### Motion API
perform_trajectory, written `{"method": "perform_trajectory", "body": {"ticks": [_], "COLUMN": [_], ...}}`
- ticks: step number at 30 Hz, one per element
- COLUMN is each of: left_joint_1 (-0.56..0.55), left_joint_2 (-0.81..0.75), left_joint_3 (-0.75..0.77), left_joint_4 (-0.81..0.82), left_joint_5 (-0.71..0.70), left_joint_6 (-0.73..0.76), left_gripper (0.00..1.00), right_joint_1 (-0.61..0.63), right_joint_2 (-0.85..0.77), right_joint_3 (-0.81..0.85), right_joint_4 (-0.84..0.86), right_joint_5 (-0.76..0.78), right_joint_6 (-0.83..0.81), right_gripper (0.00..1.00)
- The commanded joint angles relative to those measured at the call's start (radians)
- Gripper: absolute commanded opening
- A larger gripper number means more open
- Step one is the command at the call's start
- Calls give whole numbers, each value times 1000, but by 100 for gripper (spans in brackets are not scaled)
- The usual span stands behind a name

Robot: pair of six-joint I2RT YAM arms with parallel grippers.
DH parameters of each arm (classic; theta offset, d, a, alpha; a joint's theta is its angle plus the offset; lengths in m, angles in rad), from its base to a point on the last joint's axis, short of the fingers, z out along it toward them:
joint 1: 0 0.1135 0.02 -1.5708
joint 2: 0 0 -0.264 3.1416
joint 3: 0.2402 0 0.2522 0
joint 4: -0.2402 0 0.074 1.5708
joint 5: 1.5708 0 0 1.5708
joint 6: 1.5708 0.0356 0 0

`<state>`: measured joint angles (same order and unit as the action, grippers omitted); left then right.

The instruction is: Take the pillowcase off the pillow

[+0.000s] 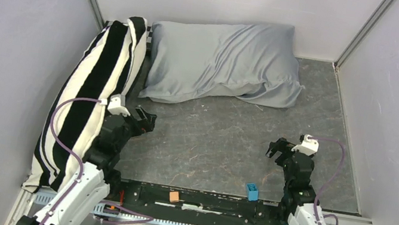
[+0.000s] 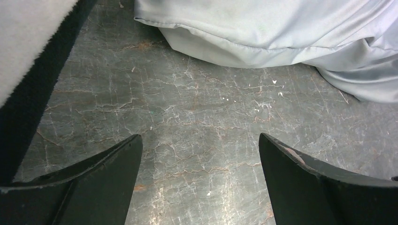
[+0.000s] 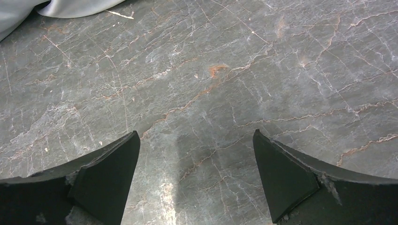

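Over the middle of the table [image 1: 208,156], both grippers hung low over bare stone with nothing in them. The left gripper [image 1: 144,121] had its fingers spread wide, as did the right gripper [image 1: 277,150], and each wrist view showed only marbled surface between the tips. The step in hand looked to be the first reach for the pillowcase [image 1: 223,62]. Doing it well would call for dividing the work: one arm pinning the plump closed end, the other pinching a single layer of loose cloth at the open end and drawing it off along the pillow's length rather than lifting the whole bundle. The slack, flattened cloth at the right-hand end suggested the opening lay there, though no hem could be made out. The pillowcase lay against the far edge, close to the left gripper but well apart from the right, ahead and to the right of the left one, ahead and to the left of the right one. The pillow was hidden inside it. A striped pillow [image 1: 98,84] ran along the left edge, just beside the left arm.
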<state>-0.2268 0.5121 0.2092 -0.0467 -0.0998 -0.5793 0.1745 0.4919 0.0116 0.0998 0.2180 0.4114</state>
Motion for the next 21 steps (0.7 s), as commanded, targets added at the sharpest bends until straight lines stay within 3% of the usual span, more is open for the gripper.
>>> {"method": "perform_trajectory", "body": {"ticks": [1, 8, 17, 21], "left_joint_1": [2, 2, 1, 3], "left_joint_2": [-14, -4, 21, 19], "left_joint_3": [-4, -10, -7, -6], "left_joint_4": [22, 44, 44, 44], "left_joint_5": [8, 50, 80, 83], "left_joint_6": [-29, -14, -6, -4], "left_gripper": [100, 100, 100, 100], "right_joint_1": [1, 1, 1, 1], "right_joint_2": [0, 74, 327, 406], "right_joint_3": [-19, -3, 269, 325], "right_joint_4": [41, 229, 179, 242], "right_joint_5": [-6, -146, -96, -80], "right_joint_6": [-23, -18, -97, -114], "right_gripper": [98, 98, 98, 98]}}
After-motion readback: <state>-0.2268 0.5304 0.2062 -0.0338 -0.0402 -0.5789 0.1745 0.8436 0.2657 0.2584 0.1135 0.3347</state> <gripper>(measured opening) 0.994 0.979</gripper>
